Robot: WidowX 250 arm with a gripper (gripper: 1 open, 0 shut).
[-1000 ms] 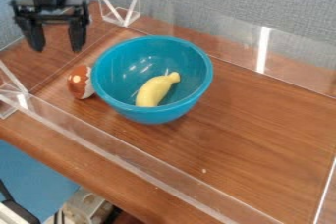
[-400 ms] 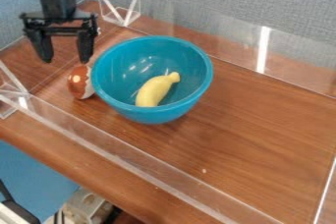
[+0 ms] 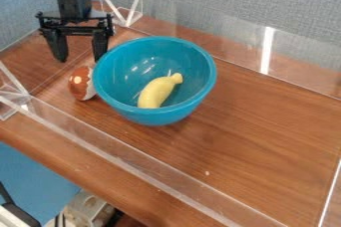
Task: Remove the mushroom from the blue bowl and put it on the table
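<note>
My gripper [image 3: 75,44] hangs pointing straight down with its jaws spread wide and nothing between them, above the far-left rim of the blue bowl [image 3: 120,97]. The mushroom [image 3: 84,83] is not in that bowl: it lies on the table [image 3: 253,131] just outside the bowl's left wall, close against it, reddish-brown cap with a pale patch showing. Whether it actually touches the bowl I cannot tell from this angle. Inside the bowl I see only the yellow banana-shaped piece [image 3: 160,91].

So I judge the task's goal as already met where things lie, or else I am in the approach step toward the mushroom, which sits nearer the camera than my fingers. If I do go for it, the move calls for coming toward the near side and down, straddling the cap without knocking the bowl's rim, since the gap beside the bowl is tight. The low clear wall at the left leaves little room either.
</note>
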